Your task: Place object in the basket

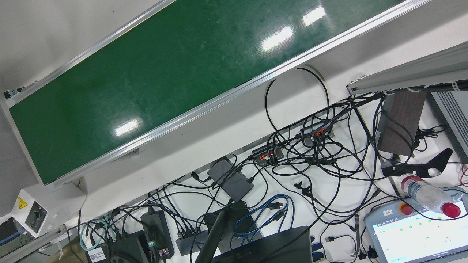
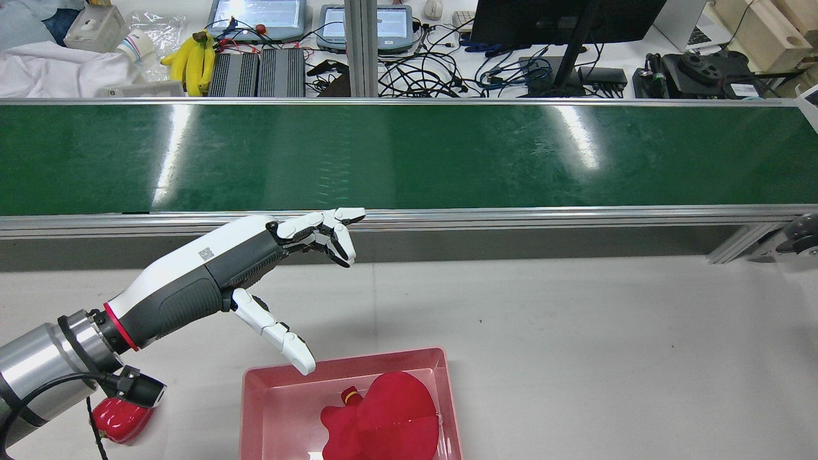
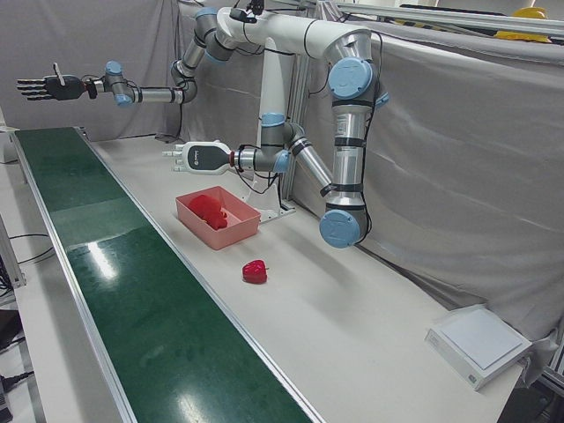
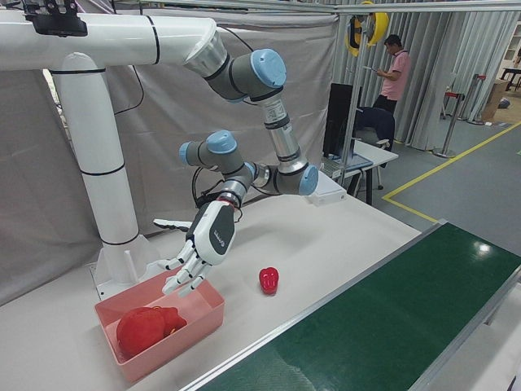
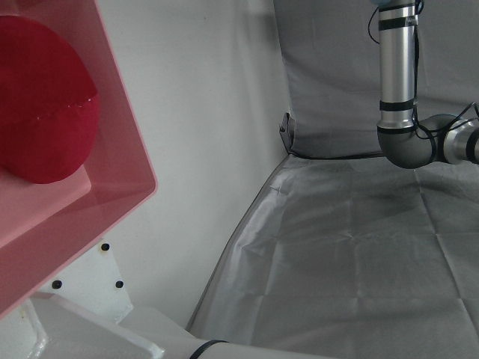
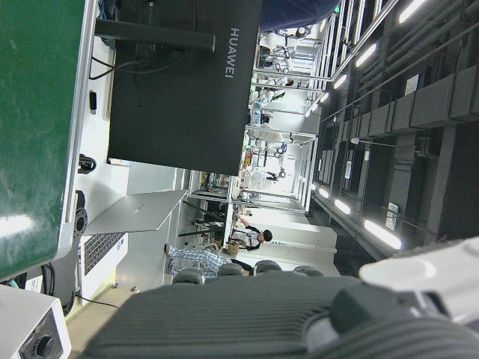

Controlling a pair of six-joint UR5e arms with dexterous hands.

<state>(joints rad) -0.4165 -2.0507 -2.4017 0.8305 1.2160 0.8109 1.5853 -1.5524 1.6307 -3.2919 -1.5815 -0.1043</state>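
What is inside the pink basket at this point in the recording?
The pink basket holds one red object, apparently a soft, rounded thing with a small yellow-ringed knob. It covers much of the floor, so anything beneath it is hidden. The red pepper lies outside on the table.

Glossy green belt point(image 2: 409, 156), translucent pink plastic basket point(image 2: 255, 409), matt white table point(image 2: 575, 332).

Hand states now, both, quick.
Left hand: open, fingers spread, holding nothing, above the pink basket.
Right hand: open, fingers extended, holding nothing, raised far off over the conveyor's end.
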